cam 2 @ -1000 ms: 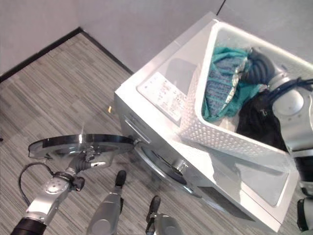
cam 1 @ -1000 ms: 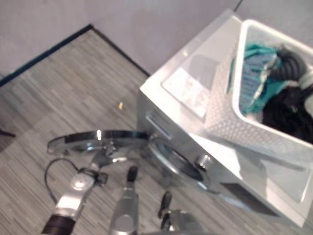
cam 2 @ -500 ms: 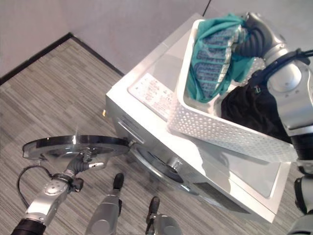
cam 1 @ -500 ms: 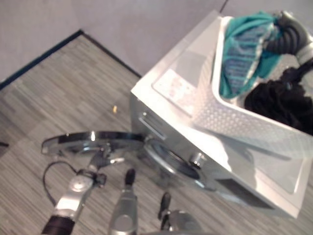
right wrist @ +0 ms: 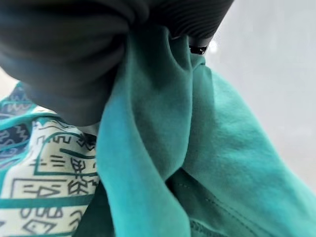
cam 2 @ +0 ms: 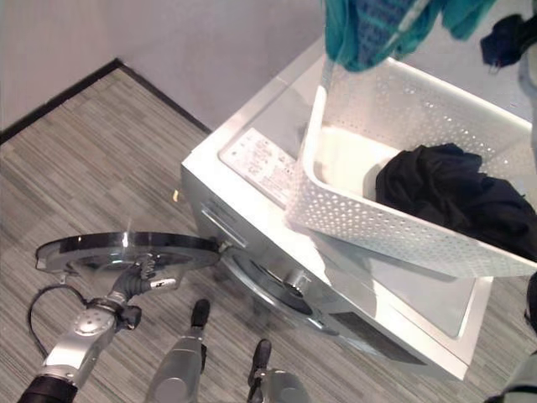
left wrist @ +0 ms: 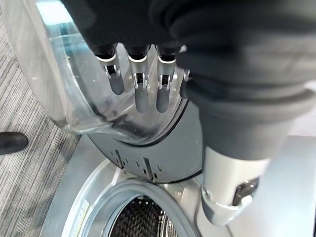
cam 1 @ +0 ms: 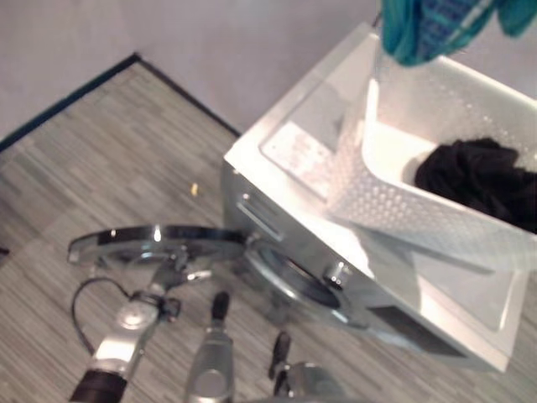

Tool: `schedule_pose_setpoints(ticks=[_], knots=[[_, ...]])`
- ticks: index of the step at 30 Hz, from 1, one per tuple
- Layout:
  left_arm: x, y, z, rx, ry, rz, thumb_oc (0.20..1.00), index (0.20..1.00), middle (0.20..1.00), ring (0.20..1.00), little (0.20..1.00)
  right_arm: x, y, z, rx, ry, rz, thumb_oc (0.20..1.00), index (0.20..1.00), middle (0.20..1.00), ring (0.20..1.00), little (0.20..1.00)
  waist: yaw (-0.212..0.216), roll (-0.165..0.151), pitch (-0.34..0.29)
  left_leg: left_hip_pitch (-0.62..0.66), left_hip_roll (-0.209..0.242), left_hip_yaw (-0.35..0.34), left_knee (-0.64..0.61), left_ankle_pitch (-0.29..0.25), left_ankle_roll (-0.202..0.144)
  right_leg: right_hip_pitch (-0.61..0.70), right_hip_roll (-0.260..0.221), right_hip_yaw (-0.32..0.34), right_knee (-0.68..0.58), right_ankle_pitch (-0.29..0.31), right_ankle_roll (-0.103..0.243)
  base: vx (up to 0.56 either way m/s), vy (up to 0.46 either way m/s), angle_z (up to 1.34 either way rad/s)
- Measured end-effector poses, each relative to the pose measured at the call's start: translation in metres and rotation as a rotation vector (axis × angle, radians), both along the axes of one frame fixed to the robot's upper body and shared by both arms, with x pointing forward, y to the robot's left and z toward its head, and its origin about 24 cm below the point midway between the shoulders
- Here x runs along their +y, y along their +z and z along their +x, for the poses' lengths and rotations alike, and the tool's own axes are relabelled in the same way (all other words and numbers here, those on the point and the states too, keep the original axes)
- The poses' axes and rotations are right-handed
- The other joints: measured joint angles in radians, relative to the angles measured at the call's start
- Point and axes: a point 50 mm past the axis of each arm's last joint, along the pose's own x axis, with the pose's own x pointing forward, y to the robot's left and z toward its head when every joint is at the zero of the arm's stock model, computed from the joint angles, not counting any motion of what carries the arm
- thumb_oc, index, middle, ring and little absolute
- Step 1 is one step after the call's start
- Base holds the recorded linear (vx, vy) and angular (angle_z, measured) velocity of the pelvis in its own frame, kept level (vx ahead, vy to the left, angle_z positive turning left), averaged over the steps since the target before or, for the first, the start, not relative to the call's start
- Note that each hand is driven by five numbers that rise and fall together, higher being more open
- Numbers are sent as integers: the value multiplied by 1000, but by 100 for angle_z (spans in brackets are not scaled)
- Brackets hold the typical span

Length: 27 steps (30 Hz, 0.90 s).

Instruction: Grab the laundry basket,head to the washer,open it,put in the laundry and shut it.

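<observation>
A white perforated laundry basket (cam 2: 394, 227) sits on top of the white washer (cam 2: 252, 180). Inside it lies a black garment (cam 2: 449, 193), bunched toward the far end. A teal garment (cam 2: 377, 29) with a patterned panel hangs above the basket's far rim, lifted clear of it. In the right wrist view the teal cloth (right wrist: 148, 163) runs straight up under the dark ribbed cover of the right hand (right wrist: 59, 59), gathered into a fold there, so the hand seems to be gripping it, though its fingers are hidden behind the cover and the cloth and one cannot tell how they are set.

The washer's round door (cam 1: 155, 245) stands swung wide open, its glass facing sideways, beside the dark opening of the drum (cam 1: 298, 281). The left hand (left wrist: 140, 84) is at the door: in its wrist view the silver fingers (left wrist: 137, 91) are straight and side by side, laid against the door's clear glass bowl (left wrist: 74, 98), with the perforated drum (left wrist: 140, 222) showing past them. The washer stands on a grey striped floor (cam 1: 101, 168) near a pale wall with a dark skirting.
</observation>
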Motion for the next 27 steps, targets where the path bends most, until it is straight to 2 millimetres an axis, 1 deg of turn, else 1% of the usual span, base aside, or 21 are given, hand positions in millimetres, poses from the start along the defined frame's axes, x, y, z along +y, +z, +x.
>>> schedule_pose_setpoints(ticks=[2,8,11,12,13,17,19,21,24,26,27], knots=[[1,-3,-4,14,5,1,1000,1000,1000,1000,1000,1,6,-5,-73,-36,-24,200,200,200,200,200,0,-5,-9,10,0,6,-2,-4,-1,3,-1,4,-5,0,0,15,6,-6],[3,-7,-9,30,16,3,1000,1000,1000,1000,1000,0,7,-7,-147,-96,-34,200,200,200,200,200,0,2,-26,20,-2,13,-2,-6,0,19,-5,7,-7,1,-1,17,9,-2],[4,-5,-7,14,35,4,1000,1000,1000,1000,1000,2,5,-6,-175,-85,-10,200,200,200,200,200,0,14,-45,21,-3,14,-2,-7,1,20,-5,8,-8,1,-1,9,16,-1],[3,-4,-6,0,40,-3,1000,1000,1000,1000,1000,1,6,-6,-209,-75,26,200,200,200,200,200,1,26,-55,23,-3,16,-2,-10,2,21,-6,9,-8,1,0,23,43,-4],[3,-5,-7,6,42,-2,1000,1000,1000,1000,1000,0,6,-8,-225,-82,30,200,200,200,200,200,1,31,-59,25,-4,18,-2,-10,3,21,-8,11,-7,1,0,26,58,-6],[3,-10,-13,26,50,11,1000,1000,1000,1000,1000,-6,-6,-12,-268,-87,88,200,200,200,200,200,-1,33,-65,45,-7,26,-1,-21,10,34,-12,21,-7,0,-1,16,68,-7],[4,-12,-15,37,56,28,1000,1000,1000,1000,1000,-8,-20,-13,-294,-94,122,200,200,200,200,200,-3,35,-68,46,-9,33,16,-40,11,37,-17,28,-3,-2,-3,-7,115,-10],[5,-13,-16,41,55,33,1000,1000,1000,1000,1000,-8,-27,-11,-285,-117,105,200,200,200,200,200,-12,35,-72,44,-16,42,30,-44,19,32,-26,36,1,-1,0,-42,184,-12],[6,-17,-22,61,61,34,1000,1000,1000,1000,1000,-3,-39,-4,-278,-91,156,200,200,200,200,200,-14,40,-75,33,-18,68,104,-92,36,31,-37,62,21,-5,2,-79,159,-26],[6,-19,-25,67,63,33,1000,1000,1000,1000,1000,2,-41,-4,-285,-80,157,200,200,200,200,200,-15,45,-75,25,-18,94,134,-109,47,16,-47,86,39,-5,2,-131,153,-43],[8,-20,-29,77,69,35,1000,1000,1000,1000,1000,6,-45,-1,-285,-74,167,200,200,200,200,200,-24,50,-74,25,-20,127,152,-120,57,-3,-63,103,68,-5,2,-136,107,-57]])
